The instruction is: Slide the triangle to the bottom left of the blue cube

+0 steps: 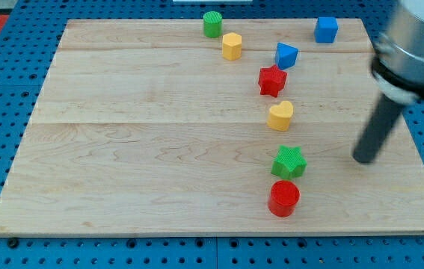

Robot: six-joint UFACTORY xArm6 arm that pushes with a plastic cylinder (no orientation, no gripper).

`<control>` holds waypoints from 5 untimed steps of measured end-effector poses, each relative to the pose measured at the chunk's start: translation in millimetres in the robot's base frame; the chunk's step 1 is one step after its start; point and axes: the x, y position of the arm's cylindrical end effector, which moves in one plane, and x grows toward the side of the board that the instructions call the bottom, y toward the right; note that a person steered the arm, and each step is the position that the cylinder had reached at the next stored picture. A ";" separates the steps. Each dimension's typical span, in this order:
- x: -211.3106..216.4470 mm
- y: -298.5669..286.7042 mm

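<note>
The blue triangle (286, 54) lies near the view's top, right of centre. The blue cube (326, 29) sits up and to the right of it, at the board's top edge. My tip (363, 159) rests on the board at the view's right, well below both blue blocks and to the right of the green star (289, 161). It touches no block.
A red star (272, 81) sits just below-left of the triangle. A yellow heart (280, 116) lies below that. A red cylinder (284, 199) sits under the green star. A yellow hexagon (232, 45) and a green cylinder (212, 24) are at the top centre.
</note>
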 end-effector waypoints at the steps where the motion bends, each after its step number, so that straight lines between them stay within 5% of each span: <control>1: -5.9 -80.5; 2: -72.0 -210.5; 3: -108.2 -257.0; 5: -230.1 -156.7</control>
